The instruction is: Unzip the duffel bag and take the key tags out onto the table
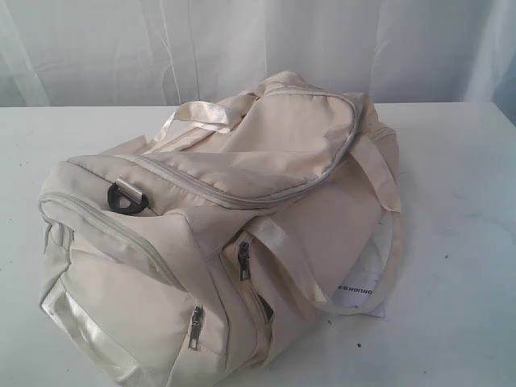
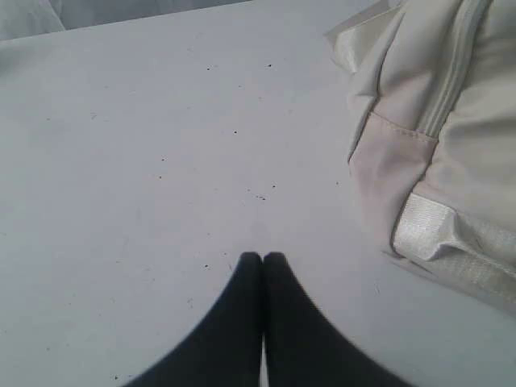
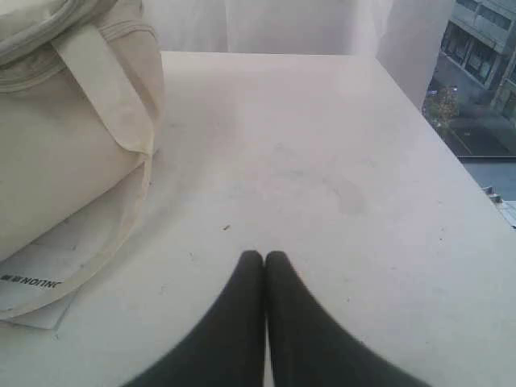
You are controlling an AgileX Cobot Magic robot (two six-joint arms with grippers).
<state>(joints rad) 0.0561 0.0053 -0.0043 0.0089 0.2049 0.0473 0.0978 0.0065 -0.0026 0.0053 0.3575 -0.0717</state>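
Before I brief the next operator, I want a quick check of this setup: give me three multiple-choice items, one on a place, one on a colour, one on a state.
1. Where does the printed white sheet lie relative to the duffel bag?
A. on top of it
B. partly under it, on the table
C. far from it, at the table's edge

2. What colour is the D-ring at the bag's end?
A. black
B. red
C. yellow

3. How do the left gripper and the right gripper stand?
A. both open
B. left shut on a handle
C. both shut, holding nothing

Answers: 1 B, the sheet's edge sticks out from beneath the bag's side. 2 A, the ring shows dark against the cream fabric. 3 C, each wrist view shows jaws pressed together over bare table.
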